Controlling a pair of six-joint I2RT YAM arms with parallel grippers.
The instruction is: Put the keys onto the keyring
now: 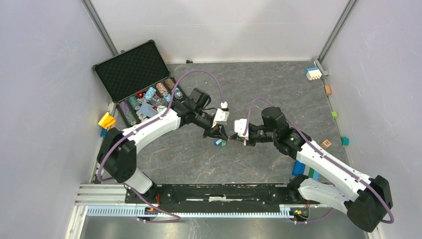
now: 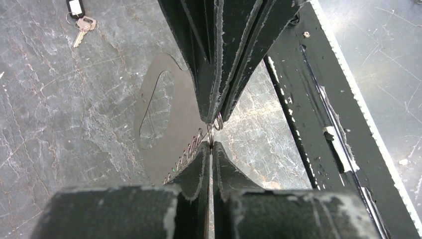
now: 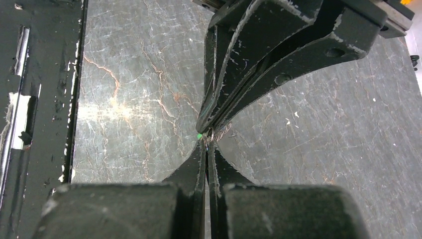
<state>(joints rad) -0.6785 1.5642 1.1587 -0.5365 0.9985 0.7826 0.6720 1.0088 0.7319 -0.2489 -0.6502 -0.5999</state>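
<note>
My two grippers meet tip to tip above the middle of the table. The left gripper (image 1: 226,136) (image 2: 211,145) is shut on the thin wire of the keyring (image 2: 188,152), whose chain-like stretch slants down-left from its fingertips. The right gripper (image 1: 238,139) (image 3: 206,144) is shut on a small wire ring (image 3: 209,134) right at the left gripper's tips, with a speck of green (image 3: 199,135) beside it. A blue tag (image 1: 217,142) and a green tag (image 1: 223,143) show just below the left gripper. The key with the black tag (image 2: 78,20) lies flat on the table, apart from both grippers.
An open black case (image 1: 132,69) of poker chips (image 1: 149,97) stands at the back left. Toy blocks lie about: yellow (image 1: 106,120), white and blue (image 1: 312,73), teal (image 1: 345,141), blue and green (image 1: 304,170). A black rail (image 1: 214,191) runs along the near edge.
</note>
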